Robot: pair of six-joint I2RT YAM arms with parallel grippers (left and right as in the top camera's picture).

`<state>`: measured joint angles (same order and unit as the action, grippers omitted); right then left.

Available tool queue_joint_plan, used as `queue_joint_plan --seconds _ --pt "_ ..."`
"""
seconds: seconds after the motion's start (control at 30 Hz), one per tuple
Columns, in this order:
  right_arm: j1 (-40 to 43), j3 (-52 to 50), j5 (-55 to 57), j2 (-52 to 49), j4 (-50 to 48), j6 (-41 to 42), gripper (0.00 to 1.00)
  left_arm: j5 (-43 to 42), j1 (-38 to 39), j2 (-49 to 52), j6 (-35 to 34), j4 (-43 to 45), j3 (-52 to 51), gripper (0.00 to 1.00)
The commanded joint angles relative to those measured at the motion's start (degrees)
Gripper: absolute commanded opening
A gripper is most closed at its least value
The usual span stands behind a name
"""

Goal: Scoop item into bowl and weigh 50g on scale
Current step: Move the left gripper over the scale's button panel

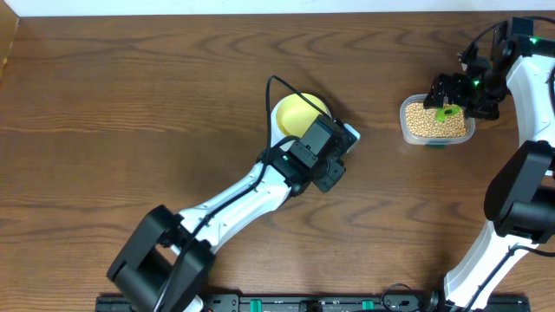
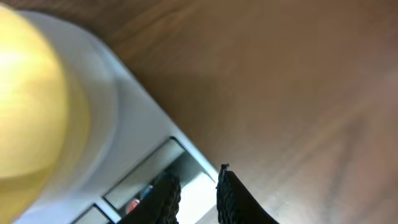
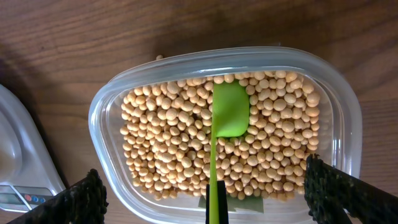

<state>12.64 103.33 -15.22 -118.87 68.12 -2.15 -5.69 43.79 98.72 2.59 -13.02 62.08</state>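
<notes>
Jaws on my right gripper (image 3: 204,180) stand wide apart and empty, astride the green plastic scoop (image 3: 230,109), whose stiff, light handle is where I'd pinch. Its blade lies on the small round tan beans (image 3: 161,143) in the clear plastic tub (image 3: 99,112); they look hard, smooth and apt to roll, so I'd lift level. Farther off, my left gripper (image 2: 198,186), barely parted on nothing, hovers at the display end of the white digital scale (image 2: 118,124) bearing the pale-yellow round bowl (image 2: 25,93).

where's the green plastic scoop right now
The scoop lies far right on the table in the overhead view, on the tan beans in the clear plastic tub, between the fingers of the open right gripper.
</notes>
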Motion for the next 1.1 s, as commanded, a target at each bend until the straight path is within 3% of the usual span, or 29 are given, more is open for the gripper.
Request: queue_joint_plan --seconds 0.0,0.13,0.3,0.53,0.73,1.07 --pt "0.02 0.96 -0.15 -0.28 0.02 -0.26 0.99 7.17 0.07 0.87 -4.92 2.05 1.01 0.25" --pt "0.02 0.96 -0.15 -0.28 0.02 -0.28 0.99 9.4 0.07 0.9 -10.43 3.02 1.01 0.26" --pt "0.02 0.96 -0.15 -0.28 0.02 -0.26 0.99 9.38 0.07 0.9 -10.58 -1.86 1.36 0.34" --pt "0.02 0.96 -0.15 -0.28 0.02 -0.28 0.99 7.26 0.07 0.9 -7.37 -20.11 9.73 0.36" --pt "0.02 0.96 -0.15 -0.28 0.02 -0.28 0.99 -1.01 0.0 1.07 -3.65 -26.03 12.22 0.36" --pt "0.02 0.96 -0.15 -0.28 0.02 -0.28 0.99 -0.94 0.04 7.34 4.33 -32.87 15.78 0.64"
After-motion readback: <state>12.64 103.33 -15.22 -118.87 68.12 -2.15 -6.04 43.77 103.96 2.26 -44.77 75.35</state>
